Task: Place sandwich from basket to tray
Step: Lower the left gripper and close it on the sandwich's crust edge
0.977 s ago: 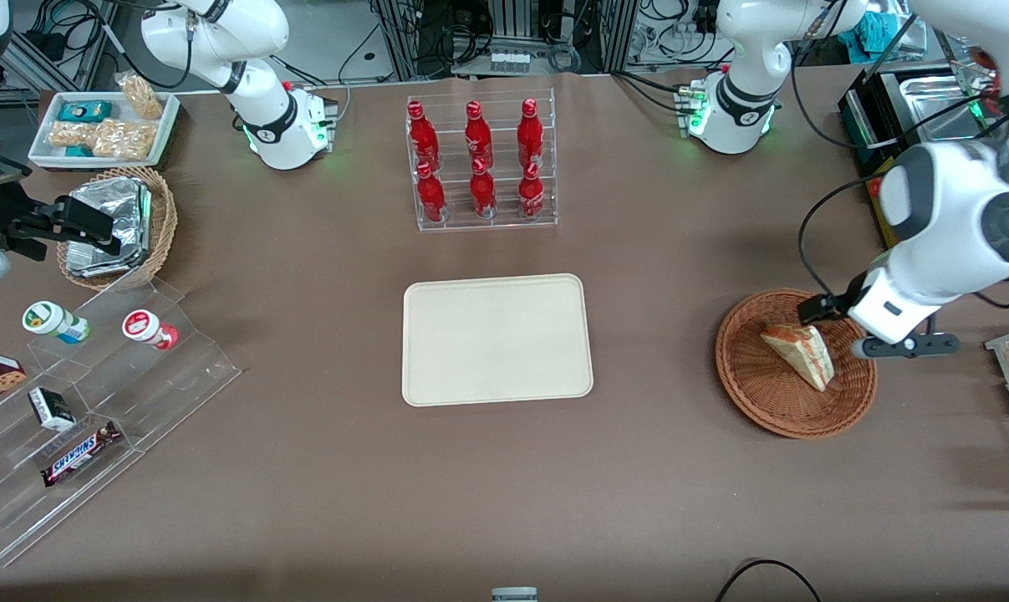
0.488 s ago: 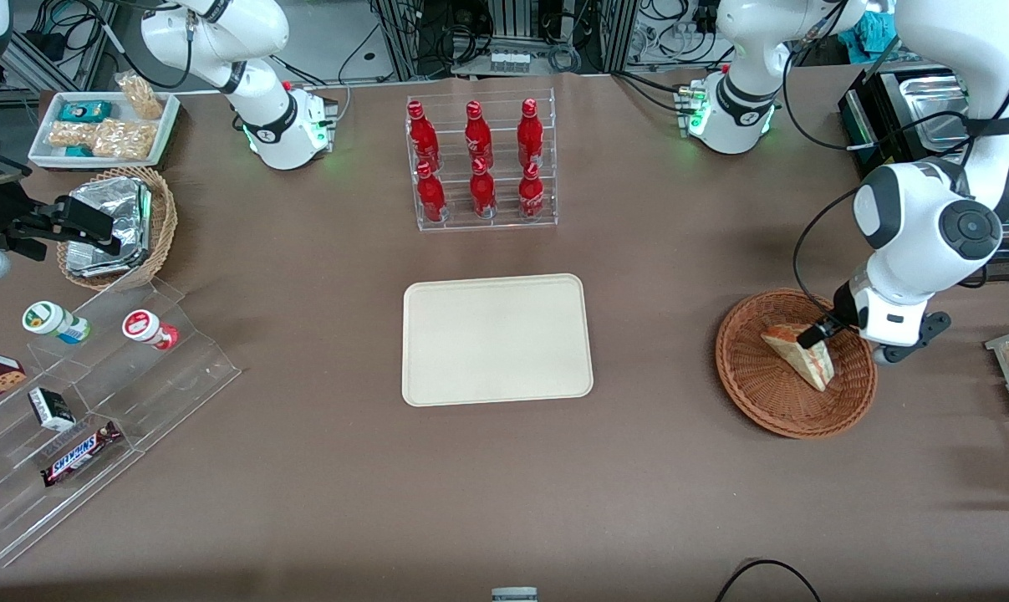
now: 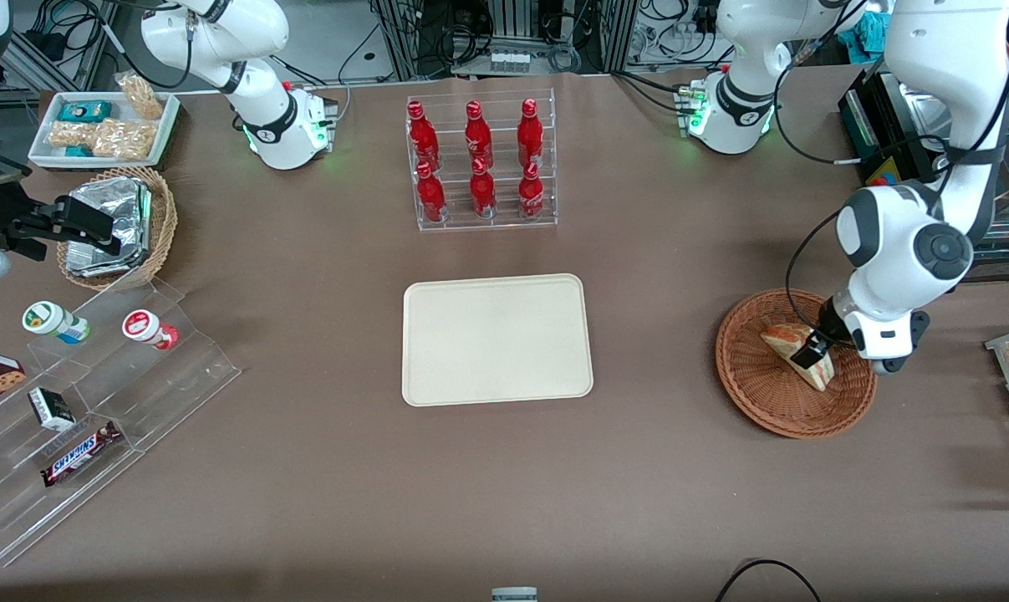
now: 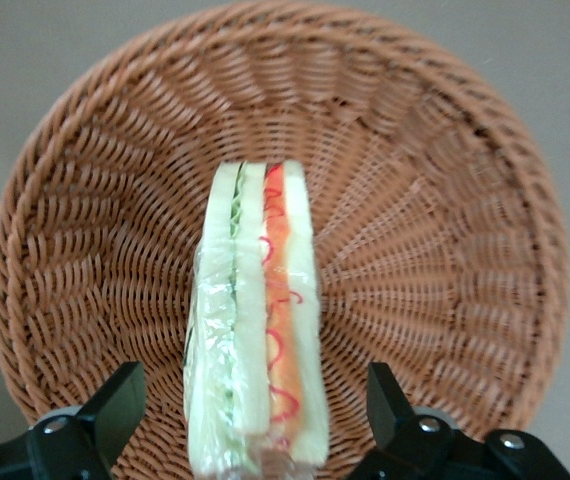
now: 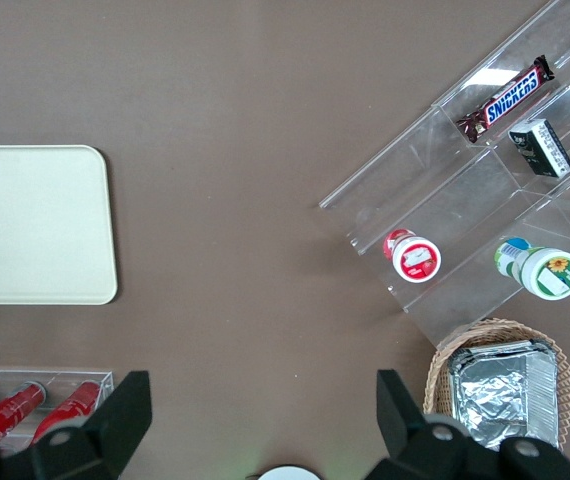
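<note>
Over the shallow reddish-brown wicker basket (image 3: 795, 364), the claw (image 4: 255, 415) hangs spread wide, one finger (image 4: 115, 405) either side of the triangular white-bread sandwich (image 4: 257, 330), neither touching.

The basket (image 4: 435, 200) is rough woven wicker. The sandwich (image 4: 255, 330) sits under glossy clear wrap. The gripper (image 4: 255, 420) above it, jaws spread, is matt black plastic.

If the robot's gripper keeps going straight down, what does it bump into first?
Most likely the sandwich: the open gripper hangs right above it, one finger on each side. Under the sandwich is the basket.
</note>
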You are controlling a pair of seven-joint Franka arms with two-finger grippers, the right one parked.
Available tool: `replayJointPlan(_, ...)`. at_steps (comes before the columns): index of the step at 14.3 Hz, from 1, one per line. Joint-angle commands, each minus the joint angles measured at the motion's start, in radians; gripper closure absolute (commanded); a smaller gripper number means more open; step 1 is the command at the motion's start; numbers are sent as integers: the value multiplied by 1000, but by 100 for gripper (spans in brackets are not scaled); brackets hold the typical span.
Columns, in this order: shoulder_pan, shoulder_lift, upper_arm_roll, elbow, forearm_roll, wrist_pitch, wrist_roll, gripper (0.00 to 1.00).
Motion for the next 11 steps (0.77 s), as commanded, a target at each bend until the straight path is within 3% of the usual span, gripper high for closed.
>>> replayJointPlan(1,-7,14,1,10,8,-23,-25,79)
replayJointPlan(2,-7,5,-1,24,11,-76,-18,89)
replayJointPlan(3,-7,-10,-2,62,26,-147,-18,91)
replayJointPlan(7,-108,-4,-7,332,86,-578,-19,93)
replayJointPlan(9,-172,-17,-10,357,82,-607,8,94)
replayJointPlan(11,-207,0,-78,381,68,-583,248,93)
